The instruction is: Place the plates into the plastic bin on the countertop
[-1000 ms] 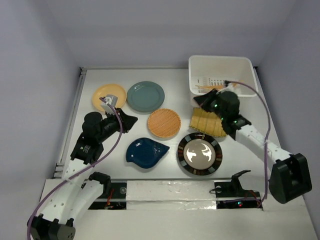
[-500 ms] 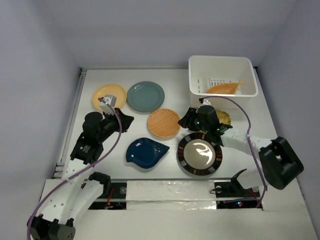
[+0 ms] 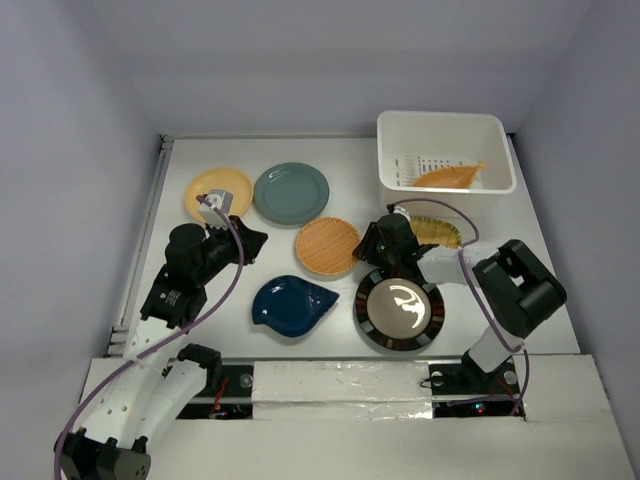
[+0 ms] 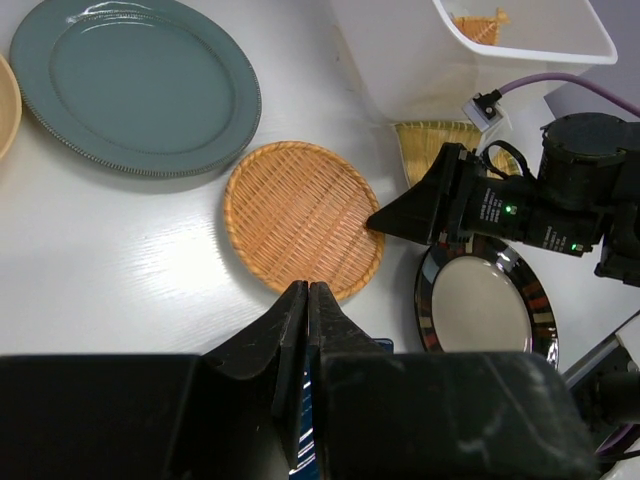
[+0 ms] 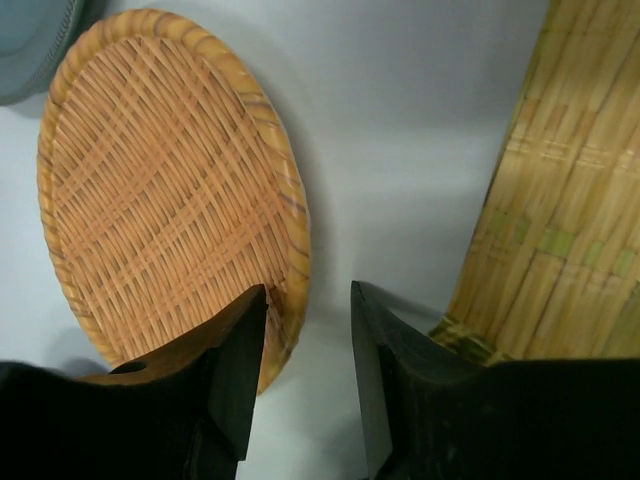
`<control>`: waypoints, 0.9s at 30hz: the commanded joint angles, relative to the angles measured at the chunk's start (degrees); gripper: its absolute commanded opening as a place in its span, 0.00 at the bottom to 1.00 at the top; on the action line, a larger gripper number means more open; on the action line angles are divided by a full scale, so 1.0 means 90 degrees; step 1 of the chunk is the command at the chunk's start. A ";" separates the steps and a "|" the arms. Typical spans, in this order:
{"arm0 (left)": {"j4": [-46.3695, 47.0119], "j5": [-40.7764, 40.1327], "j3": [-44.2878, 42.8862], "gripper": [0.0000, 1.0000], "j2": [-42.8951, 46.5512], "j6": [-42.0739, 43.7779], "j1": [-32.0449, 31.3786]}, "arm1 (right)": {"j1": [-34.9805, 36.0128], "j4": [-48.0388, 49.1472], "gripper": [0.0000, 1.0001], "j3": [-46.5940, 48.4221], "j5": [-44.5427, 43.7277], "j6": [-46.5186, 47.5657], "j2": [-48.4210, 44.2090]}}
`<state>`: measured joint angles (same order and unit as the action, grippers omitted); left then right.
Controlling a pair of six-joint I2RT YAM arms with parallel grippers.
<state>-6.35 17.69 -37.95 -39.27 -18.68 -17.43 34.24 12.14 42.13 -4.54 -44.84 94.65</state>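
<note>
The white plastic bin (image 3: 400, 128) stands at the back right with a yellow-orange leaf plate (image 3: 446, 177) inside. On the countertop (image 3: 200, 290) lie a yellow round plate (image 3: 205, 187), a grey-teal plate (image 3: 291, 192), an orange woven plate (image 3: 327, 246), a dark blue leaf plate (image 3: 292, 304), a black-rimmed plate (image 3: 400, 311) and a yellow woven leaf plate (image 3: 440, 231). My right gripper (image 3: 372, 245) is open, its jaws straddling the orange woven plate's (image 5: 160, 190) right rim. My left gripper (image 3: 255, 240) is shut and empty, hovering left of that plate (image 4: 300, 220).
A raised rim (image 3: 150, 220) runs along the countertop's left edge. The right arm's purple cable (image 3: 440, 207) loops over the yellow woven plate in front of the bin. The plates lie close together across the middle.
My right gripper has moved from the bin's front down and left to the orange woven plate's right rim. The left arm has barely moved.
</note>
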 commanded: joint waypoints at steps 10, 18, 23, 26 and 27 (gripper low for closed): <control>0.0129 -0.0052 -0.0294 0.03 0.0046 0.0073 -0.0026 | 0.0053 0.1121 0.17 -0.0169 -0.0277 -0.0681 0.0129; 0.0100 -0.0110 -0.0304 0.03 0.0076 0.0073 -0.0026 | 0.0053 0.0644 0.00 -0.0374 -0.0317 -0.0702 -0.1472; 0.0081 -0.0140 -0.0304 0.04 0.0105 0.0083 -0.0026 | 0.0053 -0.0126 0.00 -0.0141 -0.0501 -0.0409 -0.2936; 0.0090 -0.0130 -0.0304 0.04 0.0115 0.0083 -0.0026 | -0.0015 -0.0624 0.00 0.0357 -0.0939 -0.0009 -0.3621; 0.0100 -0.0111 -0.0295 0.04 0.0125 0.0073 -0.0026 | -0.0102 -0.0684 0.00 0.0493 -0.1009 0.0205 -0.3729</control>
<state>-6.79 16.80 -37.98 -39.13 -18.48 -17.43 34.33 6.79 41.15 -9.08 -47.31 64.60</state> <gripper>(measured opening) 0.041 0.083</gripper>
